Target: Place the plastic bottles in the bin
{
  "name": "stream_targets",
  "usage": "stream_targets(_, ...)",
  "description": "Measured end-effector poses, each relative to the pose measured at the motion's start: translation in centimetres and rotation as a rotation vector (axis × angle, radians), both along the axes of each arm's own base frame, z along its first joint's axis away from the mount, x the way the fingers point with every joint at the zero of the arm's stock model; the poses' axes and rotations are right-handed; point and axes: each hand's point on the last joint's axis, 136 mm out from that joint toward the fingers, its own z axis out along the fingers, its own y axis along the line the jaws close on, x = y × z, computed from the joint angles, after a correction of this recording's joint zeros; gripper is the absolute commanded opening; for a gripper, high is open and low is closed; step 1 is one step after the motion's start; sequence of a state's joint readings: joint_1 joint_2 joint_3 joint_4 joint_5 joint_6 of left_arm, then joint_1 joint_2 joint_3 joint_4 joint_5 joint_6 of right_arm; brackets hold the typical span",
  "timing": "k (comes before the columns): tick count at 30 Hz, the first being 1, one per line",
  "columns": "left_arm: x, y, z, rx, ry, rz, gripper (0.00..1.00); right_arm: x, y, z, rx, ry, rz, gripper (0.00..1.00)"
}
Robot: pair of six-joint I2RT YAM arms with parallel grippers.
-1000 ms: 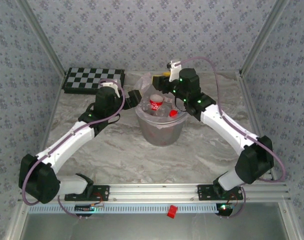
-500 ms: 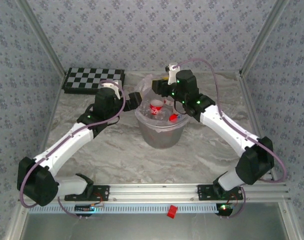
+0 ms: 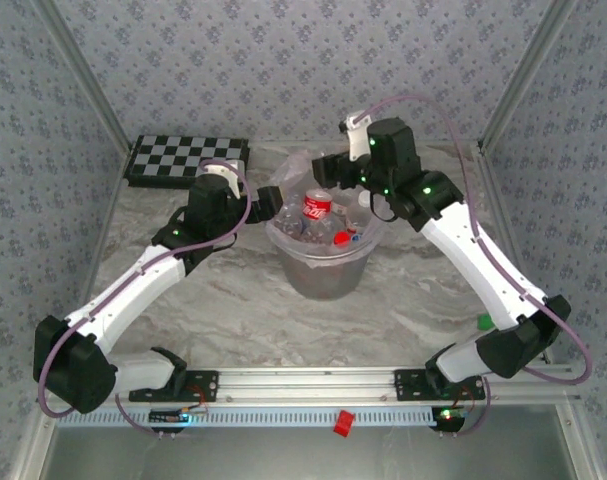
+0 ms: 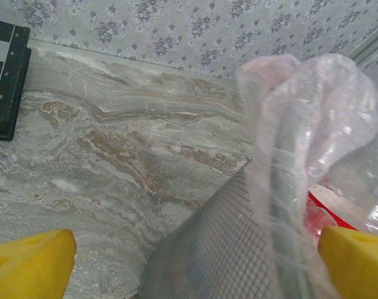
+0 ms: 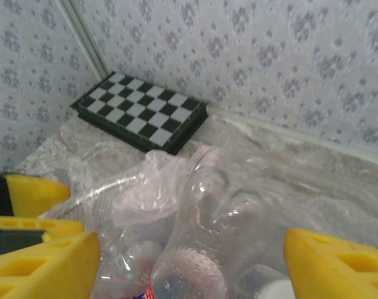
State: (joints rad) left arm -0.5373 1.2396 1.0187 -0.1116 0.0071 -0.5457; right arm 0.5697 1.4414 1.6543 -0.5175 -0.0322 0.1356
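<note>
The bin (image 3: 323, 272) stands in the middle of the table (image 3: 233, 300), lined with a clear bag (image 4: 301, 118); the bottles (image 3: 316, 208) lie heaped inside it, a red-labelled one on top, the rest blurred under the film and too jumbled to count. The left gripper (image 3: 270, 199) sits at the bin's left rim; its fingers (image 4: 30, 265) stand wide apart, one outside the bin's meshed wall and one towards the inside, both cut off by the lower edge of the wrist view; they grip nothing; whether either touches the bag I cannot tell; a scrap of red label shows dimly through the bag. The right gripper (image 3: 327, 169) hangs over the bin's far rim; its fingers (image 5: 329, 265) are well parted, with a clear bottle (image 5: 204, 237) below and between them in the bin, a gap on each side, so nothing is held; that bottle's lower part runs out of the picture. The board (image 5: 142, 112) lies beyond the bin, to its far left; a green bit (image 3: 483, 322) lies on the table to the bin's near right, too small to make out.
</note>
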Motion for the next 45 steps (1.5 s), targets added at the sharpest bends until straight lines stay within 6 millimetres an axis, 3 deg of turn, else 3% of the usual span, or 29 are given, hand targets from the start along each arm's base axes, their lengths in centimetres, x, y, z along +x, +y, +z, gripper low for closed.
stream_targets(4,-0.1,-0.1,0.0,0.001,0.001,-0.008,0.99,1.3,-1.2,3.7,0.032,-0.075,-0.033,0.67)
stream_targets(7,-0.1,-0.2,0.0,0.001,0.0,-0.01,0.99,2.8,-1.7,4.7,0.044,-0.097,-0.054,0.55)
stream_targets(12,-0.1,-0.2,0.0,0.003,0.003,-0.01,0.99,6.4,-0.9,4.3,0.051,-0.083,-0.058,0.46)
stream_targets(17,-0.2,-0.5,0.0,0.008,0.01,-0.022,0.99,8.1,1.5,1.1,0.027,-0.02,-0.013,0.41)
stream_targets(21,-0.4,-0.8,0.1,0.012,0.017,-0.029,0.99,6.6,3.7,-3.7,-0.005,0.049,0.044,0.36)
stream_targets(23,-0.6,-1.0,0.1,0.015,0.024,-0.038,0.99,5.6,4.3,-4.8,0.004,0.024,0.058,0.34)
stream_targets(30,-0.3,-1.5,0.7,0.035,0.034,-0.056,0.99,1.3,3.6,-5.2,0.055,-0.037,0.064,0.28)
stream_targets(45,-0.1,-3.5,1.4,0.05,0.03,-0.09,0.99,0.7,1.2,-6.3,0.21,-0.045,-0.025,0.26)
